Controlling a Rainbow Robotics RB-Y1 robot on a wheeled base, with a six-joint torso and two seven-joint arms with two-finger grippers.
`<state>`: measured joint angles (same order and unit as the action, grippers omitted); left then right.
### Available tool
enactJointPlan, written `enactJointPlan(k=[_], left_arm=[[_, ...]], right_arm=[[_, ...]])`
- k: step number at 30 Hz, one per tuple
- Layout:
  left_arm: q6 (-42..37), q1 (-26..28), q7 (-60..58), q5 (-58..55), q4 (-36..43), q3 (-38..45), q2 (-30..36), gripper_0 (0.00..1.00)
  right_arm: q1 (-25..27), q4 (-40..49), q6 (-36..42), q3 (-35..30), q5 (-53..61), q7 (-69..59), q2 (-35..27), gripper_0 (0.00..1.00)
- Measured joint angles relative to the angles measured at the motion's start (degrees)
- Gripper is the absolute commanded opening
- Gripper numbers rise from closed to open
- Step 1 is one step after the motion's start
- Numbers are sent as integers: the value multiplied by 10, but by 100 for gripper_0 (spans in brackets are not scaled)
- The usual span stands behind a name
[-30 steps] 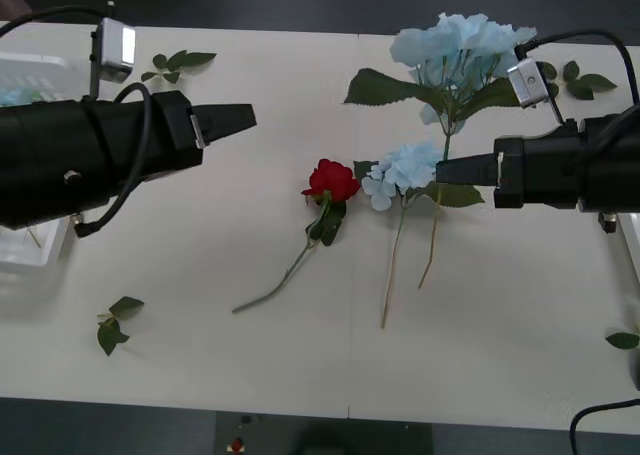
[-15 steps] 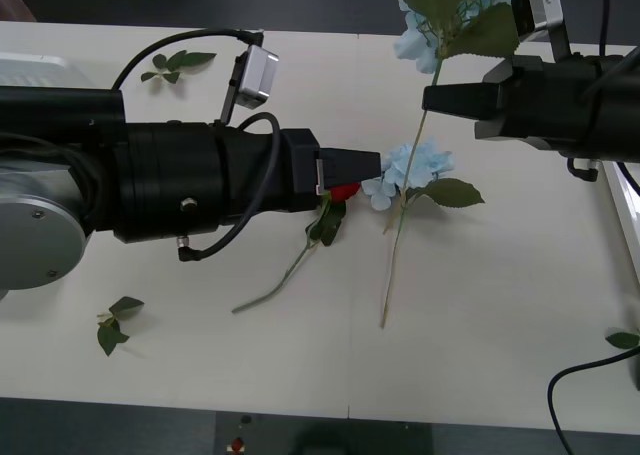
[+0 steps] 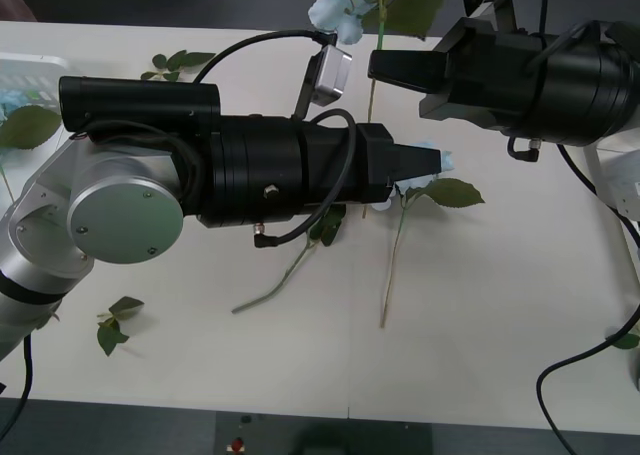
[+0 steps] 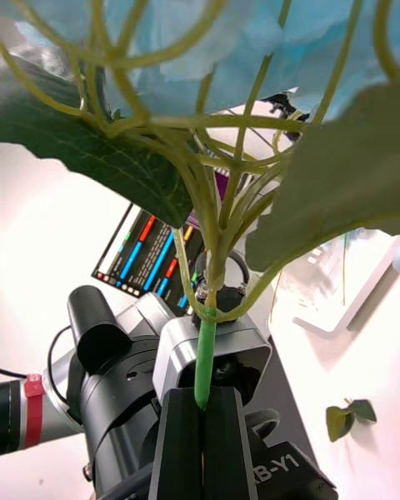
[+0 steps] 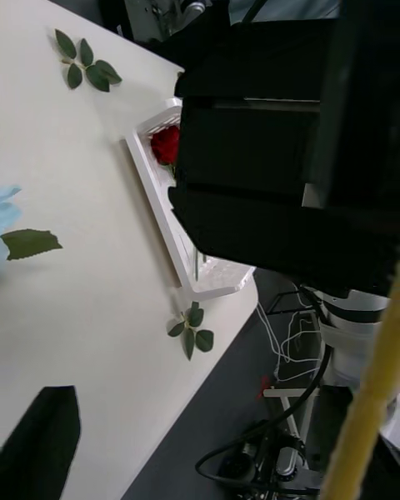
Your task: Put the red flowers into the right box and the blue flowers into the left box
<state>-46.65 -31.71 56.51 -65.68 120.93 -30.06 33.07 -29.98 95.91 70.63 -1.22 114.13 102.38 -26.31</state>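
The right end effector (image 3: pixel 385 67), black-fingered and raised above the pale surface (image 3: pixel 500 305), was closed on the thin green stem of a pale light-blue artificial hydrangea (image 3: pixel 345 5). In the right wrist view the two fingers (image 4: pixel 185 442) stood pressed together with the stem (image 4: pixel 204 358) clamped between them; the fluffy blue head (image 4: pixel 250 42) and broad green leaves spread just beyond the fingertips. In the front view the stem hung down past the fingers toward the surface.

The left end effector (image 3: pixel 425 162) reached across the middle of the surface. Its tip was high above the head of a second pale blue hydrangea (image 3: pixel 447 162), most of which the arm hid; that flower's leaf (image 3: pixel 450 192) and long stem (image 3: pixel 393 265) lay on the surface below the tip. The left fingers were mostly open; whether they were closing could not be told. A green rose stem with dark leaves (image 3: pixel 290 270) lay under the left arm, its bloom hidden.

Behind the left arm's elbow stood the translucent white ribbed plastic bin (image 3: pixel 30 75), with a blue flower head and a leaf inside. In the left wrist view, beyond the right arm, the white thick-rimmed plastic tray (image 5: pixel 158 208) held a red artificial rose (image 5: pixel 165 143). Loose green leaf sprigs (image 3: pixel 178 63) lay scattered on the surface.
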Motion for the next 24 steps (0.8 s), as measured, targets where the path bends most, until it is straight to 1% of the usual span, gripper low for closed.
enactJointPlan(k=[6,20,24], left_arm=[[0,0,0,0,0,0,5,0],[1,0,0,-3,0,0,20,0],[9,-1,0,-3,0,0,35,0]], right_arm=[[0,0,0,-8,0,0,17,0],[0,0,0,-8,0,0,17,0],[0,0,0,-8,0,0,17,0]])
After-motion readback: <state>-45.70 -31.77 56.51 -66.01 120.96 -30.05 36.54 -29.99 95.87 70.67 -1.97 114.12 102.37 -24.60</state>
